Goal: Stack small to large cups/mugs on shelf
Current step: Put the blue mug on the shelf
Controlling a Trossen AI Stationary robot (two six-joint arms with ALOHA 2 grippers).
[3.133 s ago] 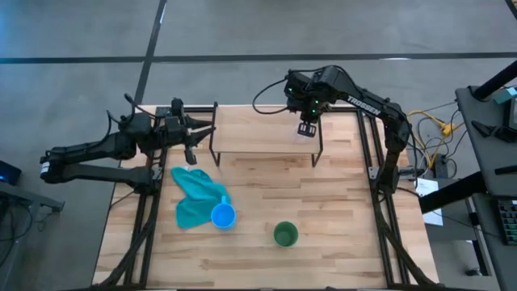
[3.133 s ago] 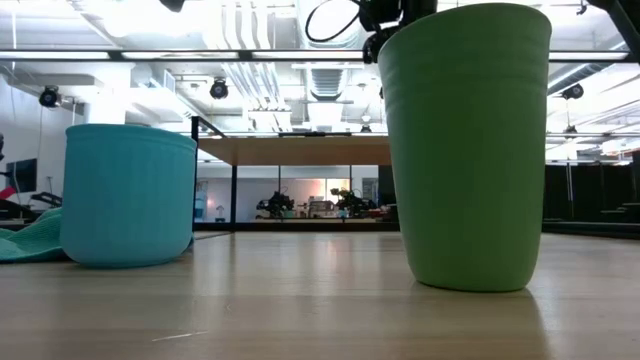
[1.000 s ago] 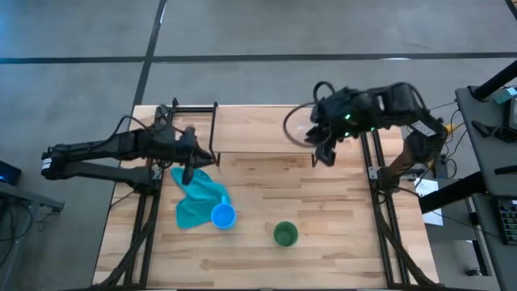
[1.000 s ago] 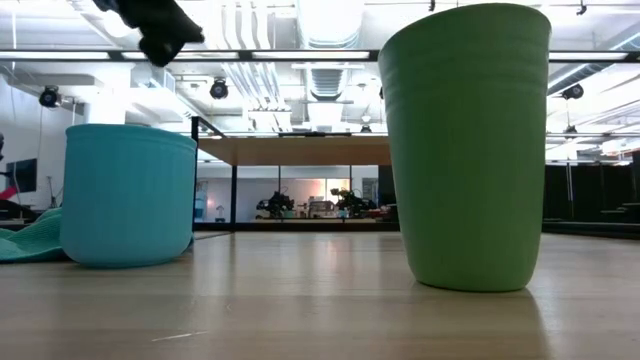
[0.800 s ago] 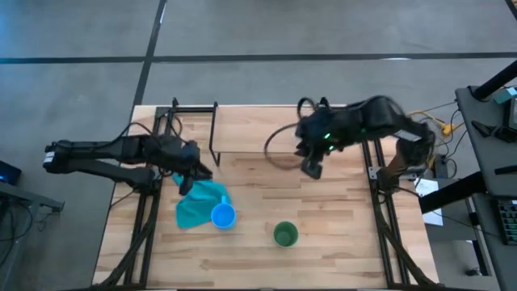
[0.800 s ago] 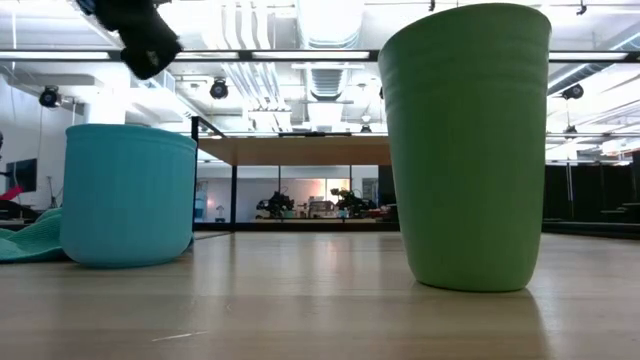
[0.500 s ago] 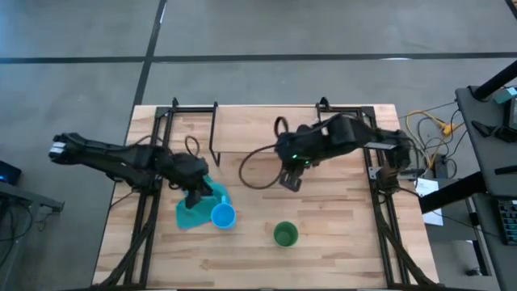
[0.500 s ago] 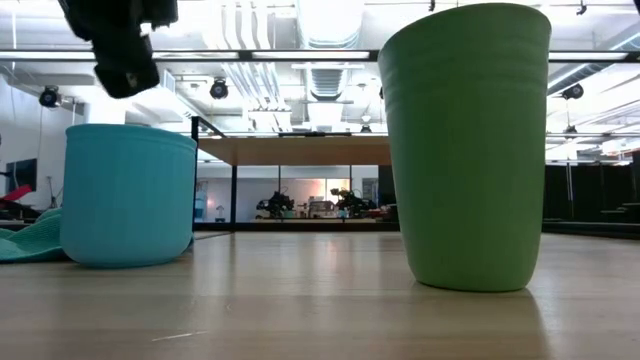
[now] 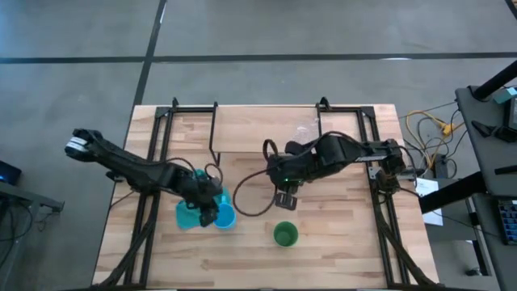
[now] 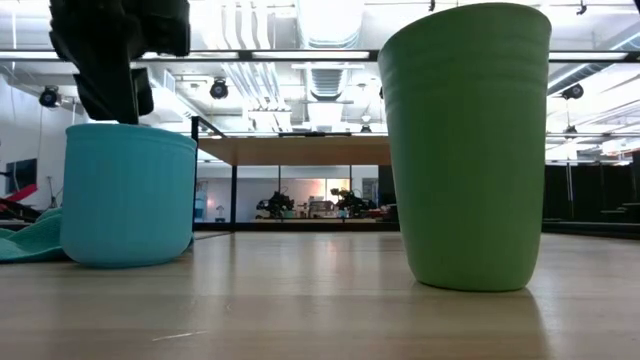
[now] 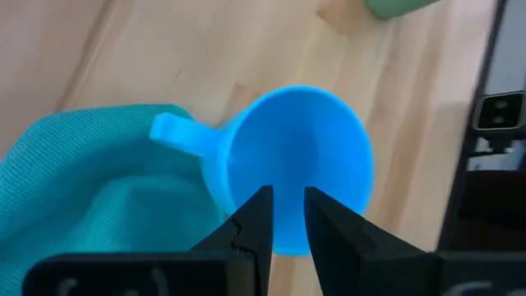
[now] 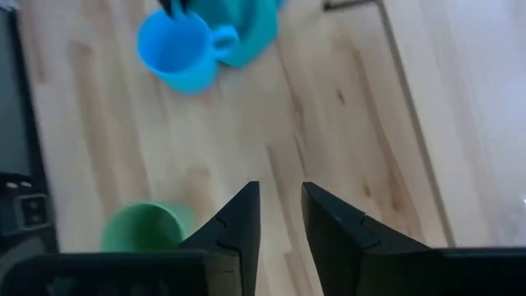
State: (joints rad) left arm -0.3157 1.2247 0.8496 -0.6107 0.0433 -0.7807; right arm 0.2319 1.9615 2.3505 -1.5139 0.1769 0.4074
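Note:
The blue cup [image 9: 224, 217] with its handle [image 11: 173, 130] stands upright on the table, against the teal cloth [image 9: 187, 217]. My left gripper [image 9: 212, 212] hangs just over its rim [image 10: 130, 128], its fingers a narrow gap apart above the cup's mouth [image 11: 283, 205]. The green cup [image 9: 284, 234] stands upright nearer the table's near edge. My right gripper [image 9: 284, 200] hovers over bare table between the shelf [image 9: 266, 129] and the green cup [image 12: 144, 226], also narrowly open. The clear glass cup [image 9: 305, 131] shows only faintly, on the shelf's right end. My left gripper comes from above, pointing down at the blue cup's mouth near the left side of the rim [image 11: 234, 218]. I cannot tell whether its fingertips [image 11: 261, 201] touch the cup. The cup stands on the table.
The shelf's black legs [image 9: 214, 133] rise at the table's far side. Black frame rails run along both table edges [image 9: 149, 218]. A loose black cable [image 9: 254, 190] loops from the right arm over the table between the two cups. Bare wood lies right of the green cup.
My left gripper has travelled from beside the shelf's left leg toward the near edge and rightward, and come down over the blue cup. My right gripper has moved from the shelf's right end leftward and toward the near edge, toward the green cup. The cups have stayed put.

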